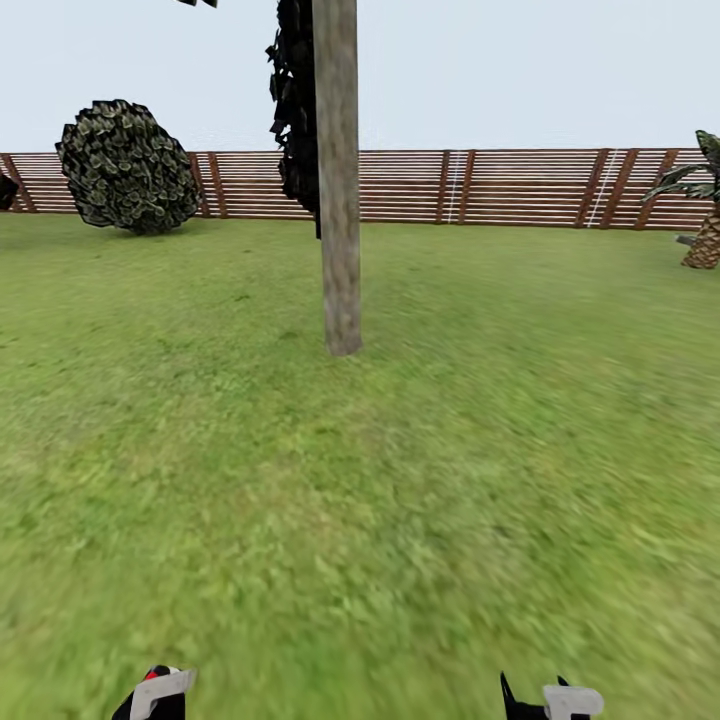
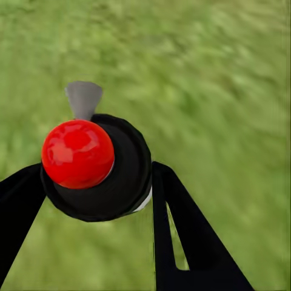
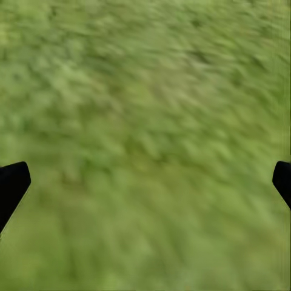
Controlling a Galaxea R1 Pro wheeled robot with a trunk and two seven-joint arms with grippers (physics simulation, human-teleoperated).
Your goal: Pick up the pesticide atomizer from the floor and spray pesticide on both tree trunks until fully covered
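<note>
Green lawn (image 1: 500,420) takes up most of what you see from the head camera, blurry underfoot and sharper toward the back. Brown slat fence (image 1: 520,187) runs across the far edge, under a pale sky.

One trunk (image 1: 338,180) stands straight ahead of your grippers, well apart from them and a little nearer your left one. It is upright, mottled grey-beige, with its base planted in the grass. A near-black column tree (image 1: 295,110) stands just behind it, close to the fence. A round dark bush (image 1: 128,166) sits far ahead to the left by the fence; a striped palm-like plant (image 1: 704,210) sits far ahead to the right.

Your left gripper (image 2: 97,182) is closed on the atomizer (image 2: 100,167). In the left wrist view its black fingers (image 2: 182,224) press against both sides of the black round body. The red knob (image 2: 77,153) faces the camera and a grey nozzle piece (image 2: 83,98) sticks out past it, over grass. In the head view this gripper (image 1: 158,693) shows at the bottom edge with a speck of red on it.

Your right gripper (image 3: 145,182) is spread wide: its two black fingertips (image 3: 12,185) sit at opposite edges of the right wrist view with bare grass between them. In the head view it (image 1: 555,700) sits at the bottom edge, low over the grass.
</note>
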